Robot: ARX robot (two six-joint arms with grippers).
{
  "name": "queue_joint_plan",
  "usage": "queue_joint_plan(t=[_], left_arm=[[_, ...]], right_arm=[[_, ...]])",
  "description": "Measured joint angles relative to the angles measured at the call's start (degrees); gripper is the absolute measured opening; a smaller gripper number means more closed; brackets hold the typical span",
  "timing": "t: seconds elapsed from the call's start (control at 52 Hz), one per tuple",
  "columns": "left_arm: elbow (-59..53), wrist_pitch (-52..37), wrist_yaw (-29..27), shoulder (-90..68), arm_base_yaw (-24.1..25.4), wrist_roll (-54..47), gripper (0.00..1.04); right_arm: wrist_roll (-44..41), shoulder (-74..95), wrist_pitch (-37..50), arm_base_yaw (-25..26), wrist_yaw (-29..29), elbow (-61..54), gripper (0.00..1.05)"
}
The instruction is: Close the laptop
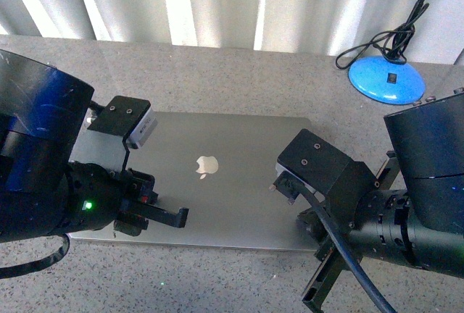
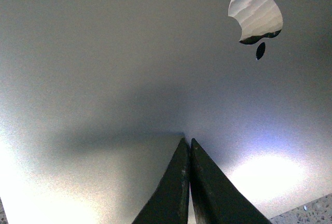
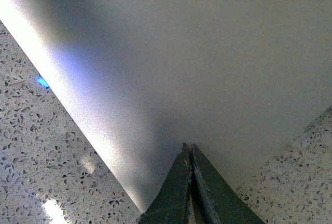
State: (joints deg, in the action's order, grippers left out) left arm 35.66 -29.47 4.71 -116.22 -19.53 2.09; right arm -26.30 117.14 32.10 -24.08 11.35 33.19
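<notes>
Laptop (image 1: 217,204) shut flat on the speckled table (image 1: 217,277), both arms bent over its lid.

The grey lid faces up with the silver apple logo (image 1: 207,165) near its middle, and the machine lies square in front of the robot. The left end effector (image 2: 188,143) has its fingers pressed together with nothing between them, tips down at the lid on the left side of the logo. The right end effector (image 3: 189,149) is likewise pressed together and empty, its tips at the lid close to the near right corner. A blue lamp base (image 1: 386,79) with a black cable (image 1: 395,38) sits well apart at the far right of the table.
</notes>
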Motion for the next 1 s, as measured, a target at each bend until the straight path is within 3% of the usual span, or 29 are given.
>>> queue_joint_plan(t=[0.192,0.5,0.673,0.808,1.0], left_arm=[[-0.4,-0.6,-0.9,0.1,0.7,0.0,0.04],[-1.4,-4.8,-9.5,3.0,4.0,1.6,0.04],[-1.5,-4.9,-9.4,3.4,4.3,1.9,0.31],[-1.5,-4.9,-9.5,3.5,4.2,1.9,0.51],[-1.5,-4.9,-9.5,3.4,4.2,2.1,0.78]], right_arm=[[0.0,0.0,0.0,-0.1,-0.3,0.0,0.01],[1.4,-6.5,-0.5,0.6,-0.8,-0.5,0.01],[2.2,-17.7,1.9,4.2,-7.5,-0.7,0.01],[3.4,-26.9,0.3,7.9,-9.0,-0.9,0.01],[5.8,-40.0,-5.4,11.6,-10.0,-1.3,0.25]])
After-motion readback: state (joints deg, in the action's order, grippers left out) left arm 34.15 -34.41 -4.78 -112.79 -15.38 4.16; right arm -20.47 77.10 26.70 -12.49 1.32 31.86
